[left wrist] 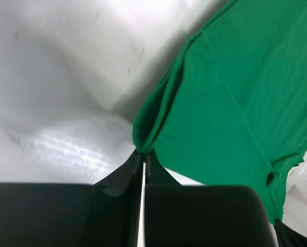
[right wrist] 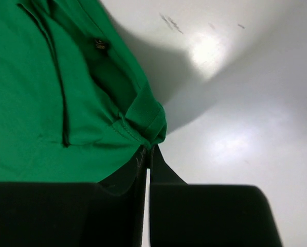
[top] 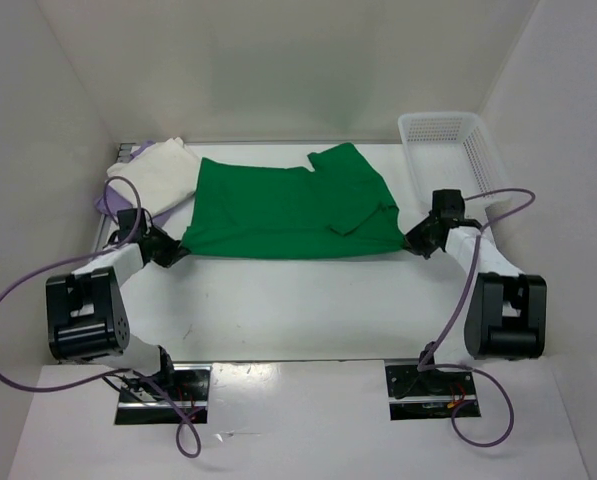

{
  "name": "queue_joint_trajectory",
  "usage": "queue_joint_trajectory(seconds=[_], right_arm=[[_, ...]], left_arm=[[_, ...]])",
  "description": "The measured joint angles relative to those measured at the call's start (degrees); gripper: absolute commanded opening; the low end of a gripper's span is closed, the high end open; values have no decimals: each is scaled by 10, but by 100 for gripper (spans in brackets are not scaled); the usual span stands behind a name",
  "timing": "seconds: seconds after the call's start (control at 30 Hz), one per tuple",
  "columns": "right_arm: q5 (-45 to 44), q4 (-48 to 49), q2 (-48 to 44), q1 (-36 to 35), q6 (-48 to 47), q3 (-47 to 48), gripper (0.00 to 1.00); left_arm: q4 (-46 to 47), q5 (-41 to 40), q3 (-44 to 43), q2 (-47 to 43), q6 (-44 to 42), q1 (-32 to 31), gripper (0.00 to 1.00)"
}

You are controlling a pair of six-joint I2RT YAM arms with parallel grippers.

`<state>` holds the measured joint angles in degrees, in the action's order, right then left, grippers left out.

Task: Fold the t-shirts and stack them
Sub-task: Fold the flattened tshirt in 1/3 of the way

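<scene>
Currently green shirt [top: 288,205] lies spread across the table [top: 298,310], both near corners pinched: left gripper [top: 178,250] clamped on the left corner, right gripper [top: 415,240] clamped on the right. Cream shirt [top: 158,175] sits folded far left over the lavender shirt [top: 106,203]; basket [top: 448,130] far right.
</scene>
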<state>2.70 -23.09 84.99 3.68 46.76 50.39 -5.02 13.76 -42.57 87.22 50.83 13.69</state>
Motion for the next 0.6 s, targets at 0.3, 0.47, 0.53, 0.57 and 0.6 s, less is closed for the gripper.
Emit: queue_joint_trajectory(seconds=[0.3, 0.47, 0.53, 0.57, 0.6], right_arm=[[54, -149, -151, 50, -21, -29, 1], [57, -222, -198, 74, -43, -24, 8], [56, -247, -203, 76, -52, -19, 19], [54, -257, -204, 75, -57, -15, 23], [52, -266, -204, 74, -62, -11, 29]], left_arm=[[-98, 31, 87, -124, -16, 0, 0], [-166, 63, 116, -218, -9, 0, 0], [-183, 77, 117, -231, -6, 0, 0], [-192, 82, 117, -232, -4, 0, 0], [-200, 85, 118, -232, 0, 0, 3]])
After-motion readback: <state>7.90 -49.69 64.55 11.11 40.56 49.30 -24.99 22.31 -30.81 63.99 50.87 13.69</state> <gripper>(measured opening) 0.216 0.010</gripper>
